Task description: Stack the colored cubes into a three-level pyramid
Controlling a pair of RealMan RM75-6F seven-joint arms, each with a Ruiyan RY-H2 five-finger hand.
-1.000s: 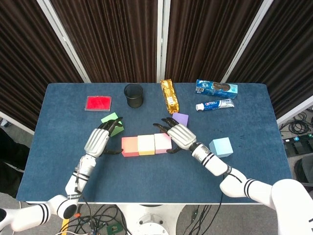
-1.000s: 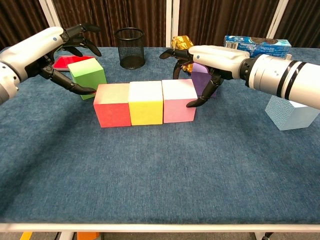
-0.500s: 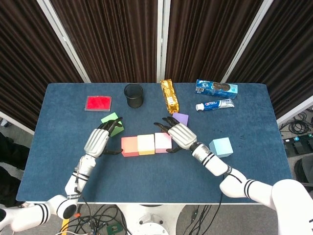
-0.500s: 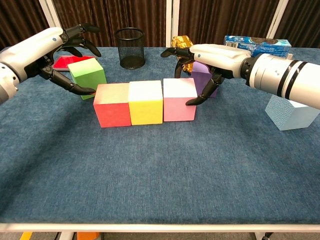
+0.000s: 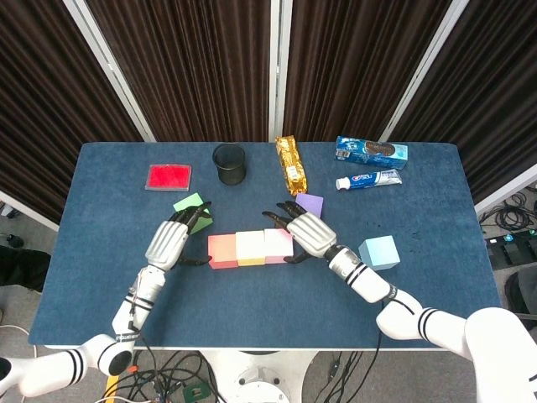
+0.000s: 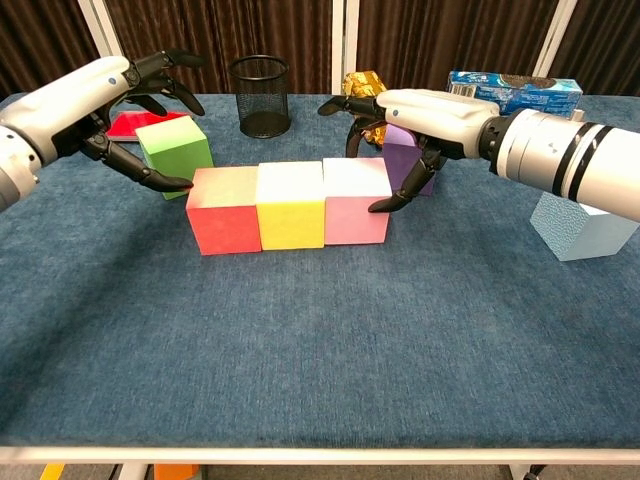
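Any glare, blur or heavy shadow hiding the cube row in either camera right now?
Head view: even light, sharp, the red, yellow and pink cube row clearly readable. Chest view: also sharp, only soft shadows under the right hand; glare on the yellow and pink cubes' tops.

The head view looks steeply down from high above the table's (image 5: 101, 252) 6 o'clock edge. The chest view sits low and close, facing 12 o'clock. Both share the cube row (image 5: 250, 248) (image 6: 290, 206).

Blue table (image 6: 300, 340), red, yellow, pink cubes (image 6: 290, 205) in row, green cube (image 6: 175, 143), mesh cup (image 6: 260, 95)
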